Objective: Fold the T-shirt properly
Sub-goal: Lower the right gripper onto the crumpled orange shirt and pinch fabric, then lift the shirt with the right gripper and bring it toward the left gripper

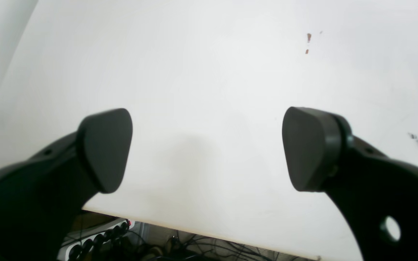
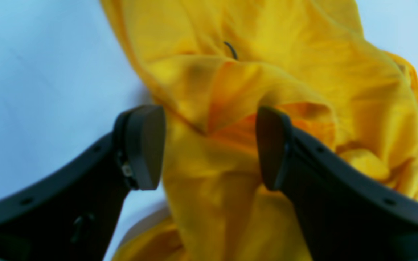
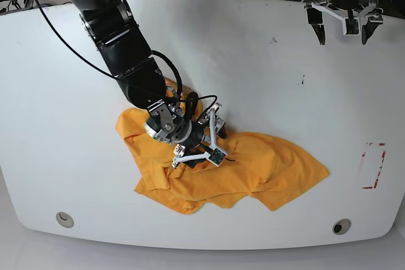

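Note:
The T-shirt (image 3: 272,162) lies crumpled and orange-yellow on the white table (image 3: 253,61), spread from the centre-left toward the front right. My right gripper (image 3: 199,147) is above its middle. In the right wrist view the right gripper (image 2: 210,145) is open, its two black fingers standing apart with a raised ridge of the T-shirt (image 2: 285,54) between them. My left gripper (image 3: 342,35) hovers at the table's far right, away from the cloth. Seen from its wrist camera, the left gripper (image 1: 207,148) is wide open over bare table (image 1: 209,54), holding nothing.
A red outlined rectangle (image 3: 373,165) marks the table at the right. Two round holes (image 3: 63,219) (image 3: 342,226) sit near the front edge. Below the table edge in the left wrist view lie a power strip (image 1: 96,239) and cables.

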Robot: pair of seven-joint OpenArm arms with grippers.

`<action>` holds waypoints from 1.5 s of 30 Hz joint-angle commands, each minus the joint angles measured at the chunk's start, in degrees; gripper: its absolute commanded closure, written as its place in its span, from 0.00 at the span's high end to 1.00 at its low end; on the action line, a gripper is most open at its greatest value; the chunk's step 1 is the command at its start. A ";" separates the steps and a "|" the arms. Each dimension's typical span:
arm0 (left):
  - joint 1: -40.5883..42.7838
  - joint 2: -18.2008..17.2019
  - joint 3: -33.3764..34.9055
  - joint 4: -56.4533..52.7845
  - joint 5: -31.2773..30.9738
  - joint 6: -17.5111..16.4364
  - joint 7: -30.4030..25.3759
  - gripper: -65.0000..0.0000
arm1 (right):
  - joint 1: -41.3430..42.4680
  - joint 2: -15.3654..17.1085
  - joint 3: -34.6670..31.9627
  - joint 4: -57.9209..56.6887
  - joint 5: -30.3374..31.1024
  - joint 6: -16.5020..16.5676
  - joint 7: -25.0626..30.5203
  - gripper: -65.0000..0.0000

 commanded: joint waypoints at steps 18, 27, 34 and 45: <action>0.54 -0.06 -0.43 0.99 0.07 0.30 -1.41 0.96 | 5.96 -4.40 0.22 -14.17 0.31 -0.49 8.32 0.45; 0.19 -0.15 -0.34 0.90 0.07 0.30 -1.41 0.96 | 5.96 -4.40 0.39 -13.82 0.31 -0.66 9.12 0.00; 0.11 -0.32 0.01 0.90 0.07 0.21 -1.41 0.96 | 3.32 -1.85 0.57 4.29 0.40 -0.66 0.32 0.00; -5.87 -0.68 6.69 0.90 0.07 0.12 -1.32 0.97 | 10.18 -0.88 0.66 17.65 0.22 -0.22 -6.71 0.00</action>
